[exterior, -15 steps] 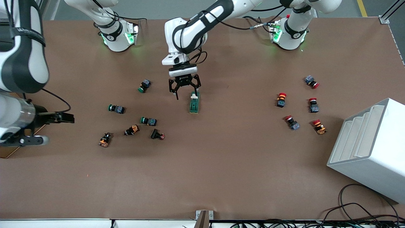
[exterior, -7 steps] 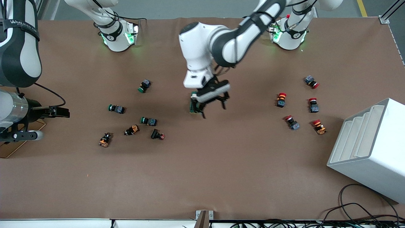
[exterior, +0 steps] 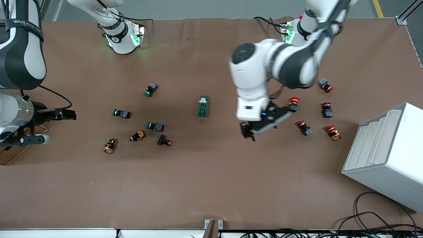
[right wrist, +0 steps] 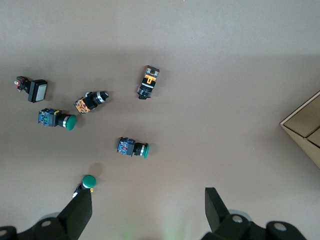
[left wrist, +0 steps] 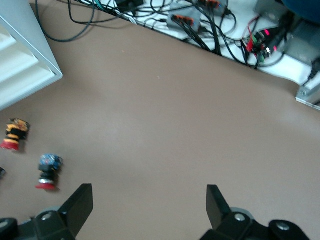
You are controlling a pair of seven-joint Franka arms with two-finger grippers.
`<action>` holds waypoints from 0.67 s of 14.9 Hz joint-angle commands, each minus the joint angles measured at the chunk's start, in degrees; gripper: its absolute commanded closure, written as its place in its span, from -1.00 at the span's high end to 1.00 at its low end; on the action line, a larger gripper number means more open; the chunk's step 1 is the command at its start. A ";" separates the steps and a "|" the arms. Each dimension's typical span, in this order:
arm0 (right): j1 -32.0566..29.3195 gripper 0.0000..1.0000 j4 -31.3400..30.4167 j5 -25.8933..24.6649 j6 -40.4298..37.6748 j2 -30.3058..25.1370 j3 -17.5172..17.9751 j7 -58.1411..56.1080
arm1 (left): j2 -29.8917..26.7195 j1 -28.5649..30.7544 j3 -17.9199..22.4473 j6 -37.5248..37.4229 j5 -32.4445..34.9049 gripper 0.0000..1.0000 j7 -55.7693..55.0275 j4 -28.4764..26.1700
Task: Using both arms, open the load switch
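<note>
At the left edge of your front view, the right gripper (exterior: 67, 114) waits, fingers spread by its wrist view. The load switch (exterior: 203, 106) lies centre frame, untouched. Right of it, the left gripper (exterior: 248, 132) hovers over bare table, fingers spread, though blurred here.

load switch (exterior: 203, 106) | dark-green block, white slider | flat on table, mid-table, untouched

The load switch (exterior: 203, 106) lies alone between two clusters of push buttons (exterior: 154, 126), well apart.
</note>
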 commanded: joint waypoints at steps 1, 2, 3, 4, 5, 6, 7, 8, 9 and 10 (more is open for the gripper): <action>-0.42 1.00 0.30 0.52 -0.27 -0.92 0.65 -0.13 | -4.53 5.81 -0.73 -2.64 -9.37 1.00 10.75 2.51; -0.50 1.00 0.30 0.60 -0.62 -1.54 0.65 -0.13 | -5.24 7.75 -0.82 -3.87 -11.49 1.00 14.62 3.22; -0.68 1.00 0.13 0.78 -0.79 -3.11 0.56 -0.31 | -5.77 8.81 -0.82 -5.45 -12.56 1.00 18.92 4.27; -0.59 1.00 -0.66 0.78 -0.97 -4.69 0.56 -0.31 | -6.04 9.78 -0.73 -7.72 -13.18 1.00 23.49 5.67; -0.33 1.00 -1.54 0.69 -1.06 -5.84 0.56 -0.39 | -6.39 11.27 -0.73 -9.75 -14.05 1.00 27.54 7.08; -0.33 1.00 -2.33 0.69 -1.15 -7.24 0.56 -0.31 | -7.17 13.29 -0.73 -11.33 -15.89 1.00 31.41 7.79; -0.33 1.00 -3.47 0.69 -1.06 -8.47 0.56 -0.31 | -8.40 15.74 -0.73 -12.57 -18.87 1.00 35.36 7.79; -0.33 1.00 -4.44 0.69 -0.71 -9.70 0.65 -0.31 | -9.80 18.03 -0.73 -13.45 -21.59 1.00 38.71 7.79; -0.24 1.00 -5.23 0.78 -0.71 -10.41 0.65 -0.31 | -10.51 20.14 -0.82 -14.76 -24.84 1.00 42.66 7.79; -0.07 1.00 -5.85 0.78 -0.62 -11.12 0.65 0.13 | -11.39 20.94 -0.64 -16.69 -26.70 1.00 46.00 7.88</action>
